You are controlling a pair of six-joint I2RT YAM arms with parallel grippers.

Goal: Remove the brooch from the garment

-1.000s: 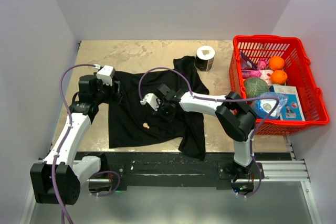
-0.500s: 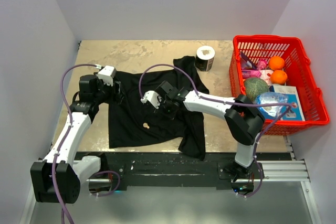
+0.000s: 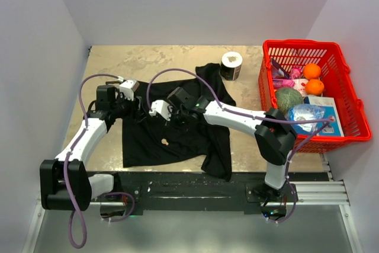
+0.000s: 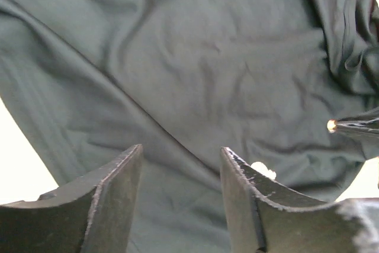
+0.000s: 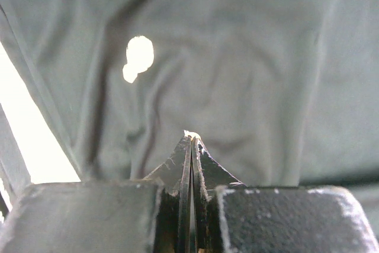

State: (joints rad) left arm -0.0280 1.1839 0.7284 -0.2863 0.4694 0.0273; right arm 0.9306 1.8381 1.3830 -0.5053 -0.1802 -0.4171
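A tan, mottled table [image 3: 148, 60] filled the floor of a white-walled enclosure, with both arms reaching in from the near edge. The garment [image 3: 189, 137], a black T-shirt, lay rumpled but mostly flat at the middle of the table. Its upper right part was bunched toward a black-and-white roll [image 3: 231, 65] that stood upright near the back. The brooch [image 3: 166, 141] showed as a small pale-golden speck on the cloth, in the lower left part of the shirt, nearer the table's near edge than either wrist was. Both wrists hung over the shirt's upper left area, close to one another. The left gripper [image 4: 180, 152] had its jaws parted by a moderate gap. Only wrinkled cloth showed beyond that gap, and nothing was held. Whether the tips touched the fabric could not be told. The right gripper [image 5: 190, 140] had its jaws pressed flat together with no gap between them. A tiny pale fleck sat at their tip, and what it was could not be told. In the right wrist view the brooch appeared as an overexposed blob on the cloth, beyond the tips and to their left, apart from them. A red basket [image 3: 302, 44] stood at the table's right side, holding two oranges [image 3: 312, 70], a green fruit [image 3: 288, 98] and some packets.
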